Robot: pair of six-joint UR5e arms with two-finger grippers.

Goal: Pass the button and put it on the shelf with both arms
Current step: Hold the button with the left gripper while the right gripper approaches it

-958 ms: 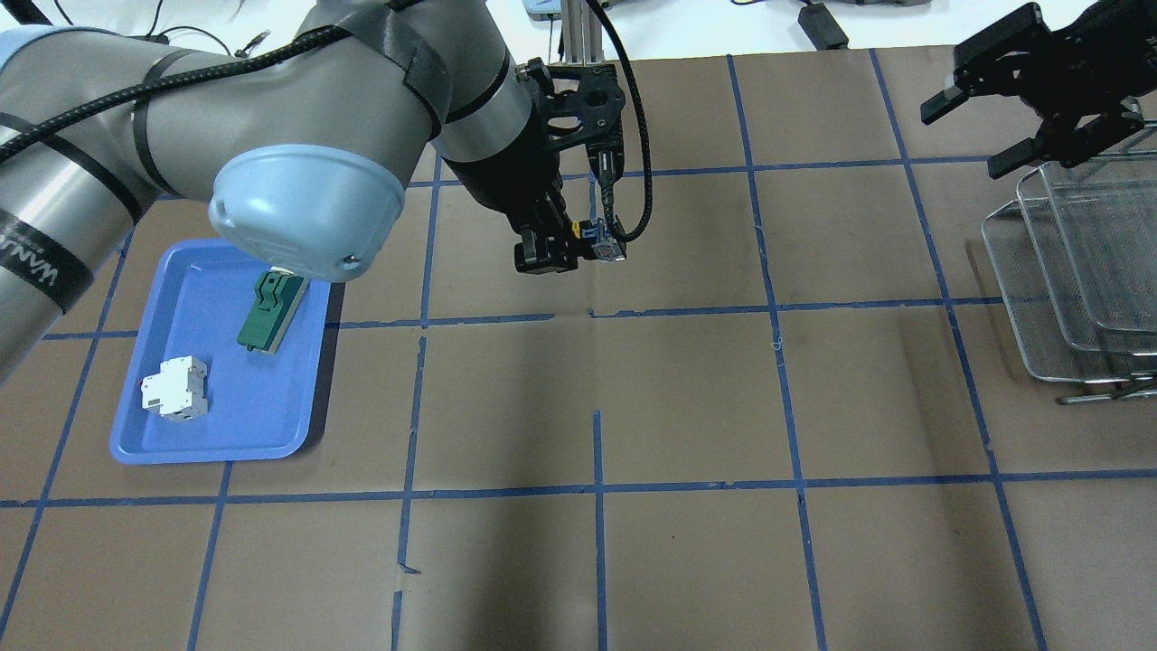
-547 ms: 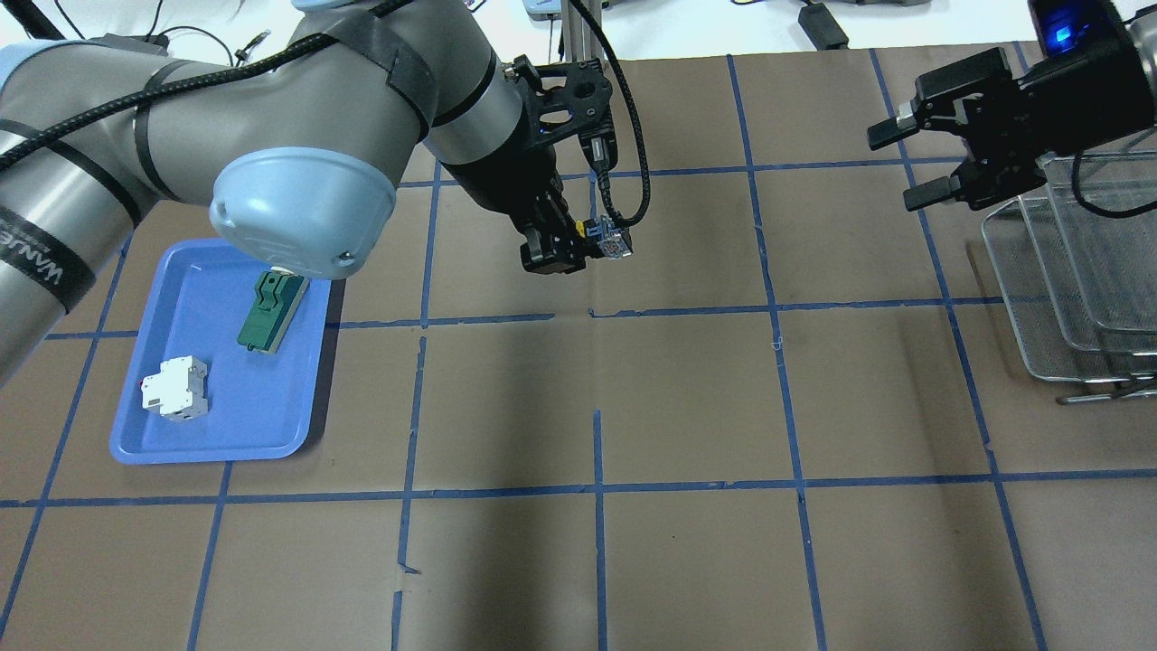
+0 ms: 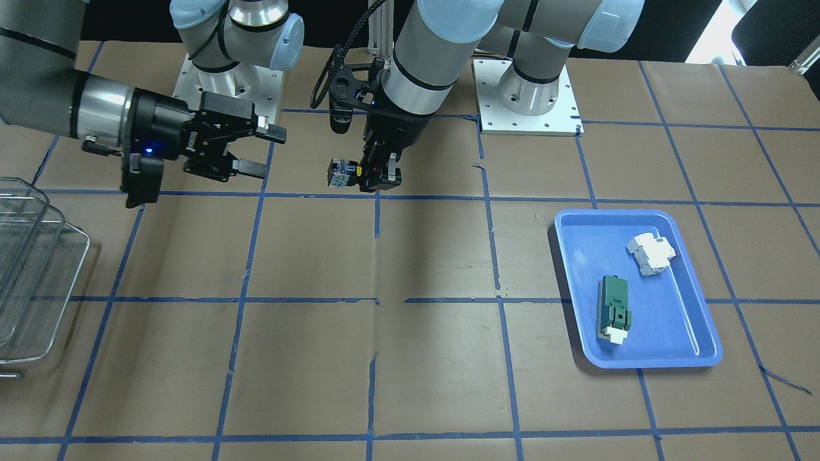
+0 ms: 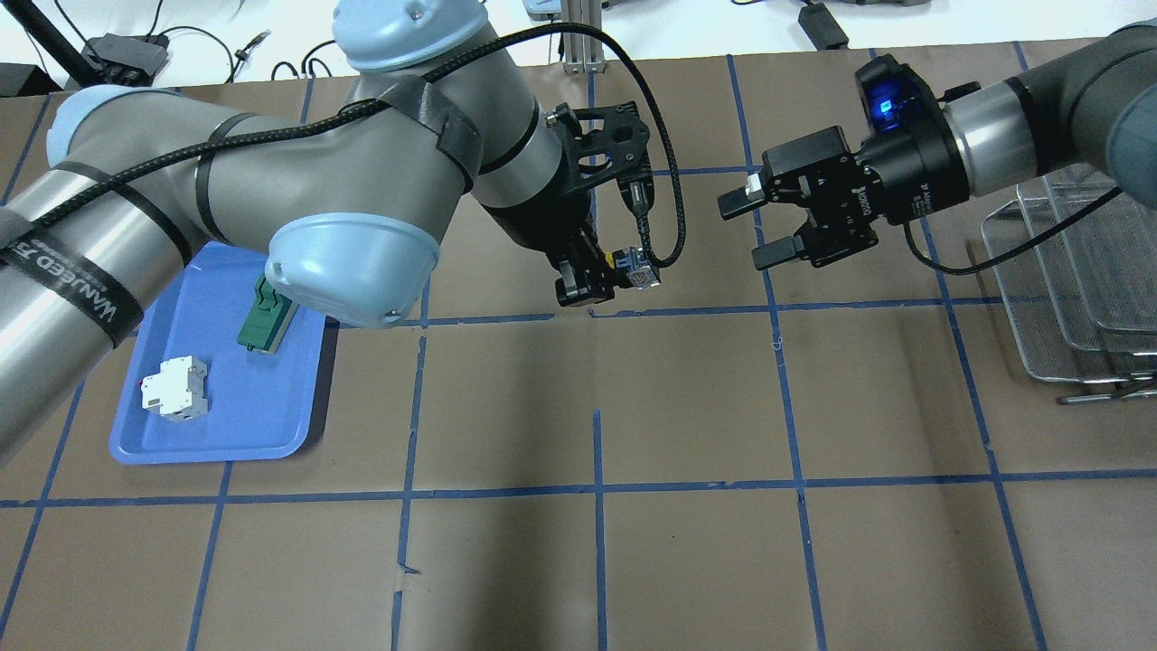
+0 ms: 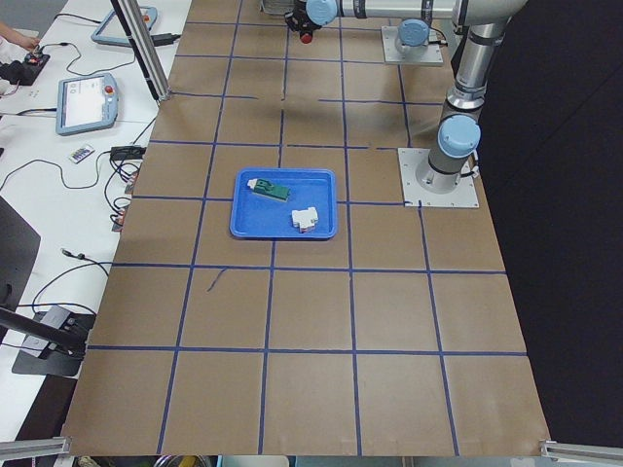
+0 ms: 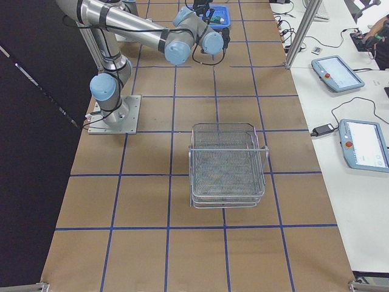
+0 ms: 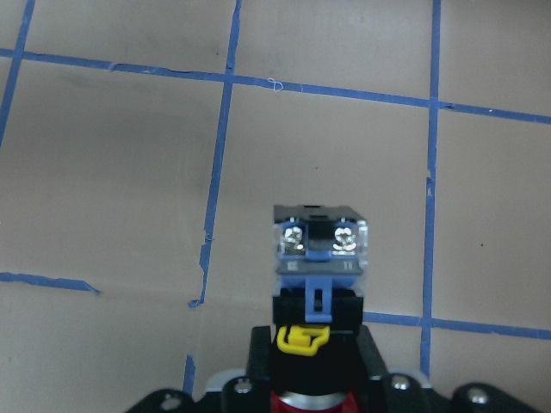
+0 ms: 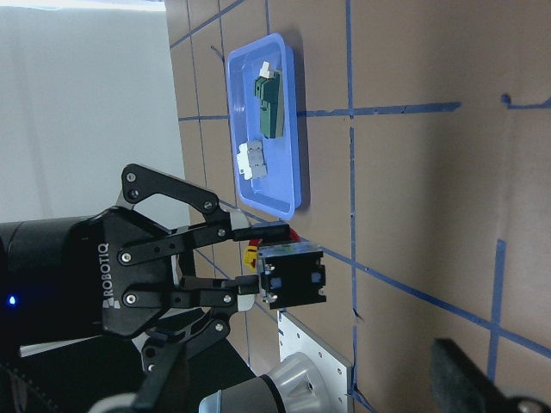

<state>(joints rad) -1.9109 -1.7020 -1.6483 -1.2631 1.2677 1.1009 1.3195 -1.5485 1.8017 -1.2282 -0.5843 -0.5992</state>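
My left gripper (image 4: 598,271) is shut on the button (image 4: 634,268) and holds it above the table, blue terminal end pointing right. The front view shows the same grasp (image 3: 377,175) on the button (image 3: 342,173). In the left wrist view the button (image 7: 318,258) shows its yellow detail, and its red cap sits low between the jaws. My right gripper (image 4: 741,232) is open, level with the button and a short gap to its right, to its left in the front view (image 3: 269,152). The right wrist view shows the button (image 8: 293,275) held ahead. The wire-mesh shelf (image 4: 1076,280) stands at the far right.
A blue tray (image 4: 226,438) at the left holds a green block (image 4: 268,316) and a white breaker (image 4: 176,389). The table is brown paper with a blue tape grid. The shelf also shows in the front view (image 3: 32,256) and in the right side view (image 6: 228,161).
My right arm has swung left from over the shelf toward the button, jaws still open. My left gripper has moved a little right and nearer, with the button in it.
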